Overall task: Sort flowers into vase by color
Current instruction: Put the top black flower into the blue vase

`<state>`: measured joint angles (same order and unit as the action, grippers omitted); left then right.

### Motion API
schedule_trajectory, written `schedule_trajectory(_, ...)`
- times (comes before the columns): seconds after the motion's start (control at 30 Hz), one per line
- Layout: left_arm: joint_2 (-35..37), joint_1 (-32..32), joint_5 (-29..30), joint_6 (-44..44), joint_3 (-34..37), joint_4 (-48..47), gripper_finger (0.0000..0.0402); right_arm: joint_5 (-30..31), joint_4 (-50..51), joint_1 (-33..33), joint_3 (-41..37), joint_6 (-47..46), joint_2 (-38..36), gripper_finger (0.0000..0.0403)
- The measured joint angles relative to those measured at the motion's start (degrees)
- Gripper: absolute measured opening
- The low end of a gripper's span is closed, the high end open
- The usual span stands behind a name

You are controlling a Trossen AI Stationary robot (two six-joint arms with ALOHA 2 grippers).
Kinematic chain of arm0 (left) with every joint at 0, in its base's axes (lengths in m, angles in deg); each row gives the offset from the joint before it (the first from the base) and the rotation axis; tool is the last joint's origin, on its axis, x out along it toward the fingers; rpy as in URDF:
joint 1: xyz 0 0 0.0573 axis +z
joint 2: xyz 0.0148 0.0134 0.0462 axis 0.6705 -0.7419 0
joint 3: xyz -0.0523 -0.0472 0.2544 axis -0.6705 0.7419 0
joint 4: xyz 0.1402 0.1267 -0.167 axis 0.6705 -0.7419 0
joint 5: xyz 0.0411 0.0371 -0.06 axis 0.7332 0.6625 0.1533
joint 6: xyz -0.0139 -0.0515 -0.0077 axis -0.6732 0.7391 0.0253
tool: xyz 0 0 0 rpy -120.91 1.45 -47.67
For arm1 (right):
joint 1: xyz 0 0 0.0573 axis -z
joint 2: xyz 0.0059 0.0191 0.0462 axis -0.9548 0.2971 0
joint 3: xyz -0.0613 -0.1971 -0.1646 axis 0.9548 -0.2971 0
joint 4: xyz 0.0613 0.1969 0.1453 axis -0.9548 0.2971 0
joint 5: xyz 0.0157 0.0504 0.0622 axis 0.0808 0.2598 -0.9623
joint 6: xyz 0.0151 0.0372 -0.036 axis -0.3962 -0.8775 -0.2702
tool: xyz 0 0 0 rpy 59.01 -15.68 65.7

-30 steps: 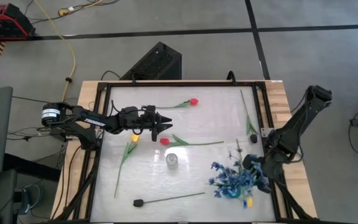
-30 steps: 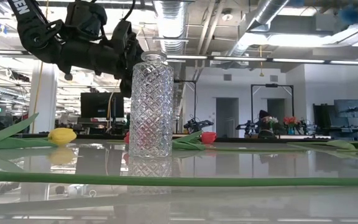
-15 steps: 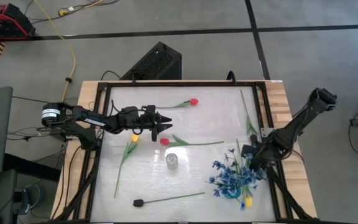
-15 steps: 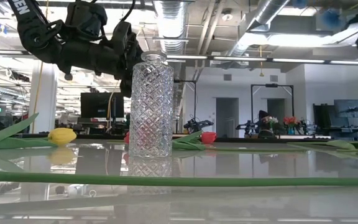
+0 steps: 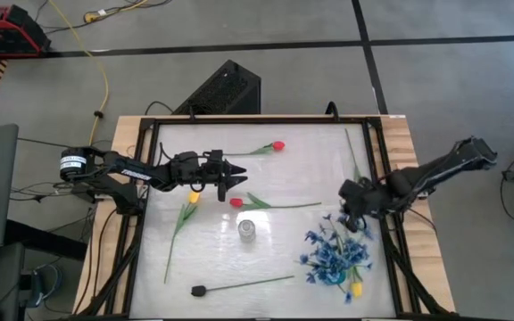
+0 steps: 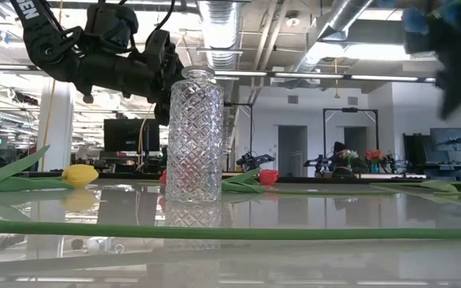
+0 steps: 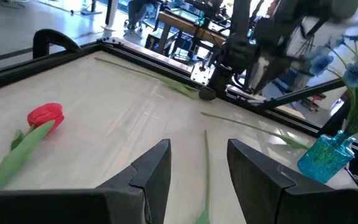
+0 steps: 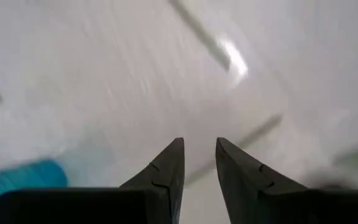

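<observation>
The flowers lie scattered over the table in the high view: a bunch of blue flowers stands in a small blue vase at the lower right of the table, with a yellow bloom just beside the vase's base. A red tulip lies near the upper middle, its stem running left; a second red tulip lies at the centre with its green stem and leaves stretching right. A yellow tulip lies at centre left, its stem running down toward the lower left. A black-headed stem lies along the lower edge, its stem angling right and slightly up, and another dark-headed stem lies along the right edge. A clear cut-glass vase stands upright just below the central red tulip; in the low view it rises at centre left with a long green stem lying across the foreground. The left end effector hovers just above the central red tulip, left of centre, its fingers apart with nothing between them; its wrist view shows the red tulip on the table at the left of that frame and the blue vase at the right. The right end effector is at the right side of the table just above the blue flowers; in its wrist view the fingers stand a narrow gap apart over the table, holding nothing.
</observation>
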<state>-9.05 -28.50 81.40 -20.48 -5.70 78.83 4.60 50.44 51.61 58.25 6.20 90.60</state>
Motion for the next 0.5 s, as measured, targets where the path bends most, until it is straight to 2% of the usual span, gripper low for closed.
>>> schedule_trajectory(0.3, 0.0, 0.0, 0.0, -1.7, 0.0, -5.0, 0.0145, 9.8, 0.0, 8.0, 15.0, 20.9, 0.0, 0.0118)
schedule_trajectory(0.4, 0.0, 0.0, 0.0, -2.6, 0.0, -6.3, 0.0145, 13.5, 0.1, 9.8, 16.8, 27.2, 0.0, 0.0118)
schedule_trajectory(0.5, 0.0, 0.0, 0.0, -3.2, 0.0, -6.9, 0.0145, 18.2, 0.6, 13.3, 16.8, 29.6, 0.1, 0.0118)
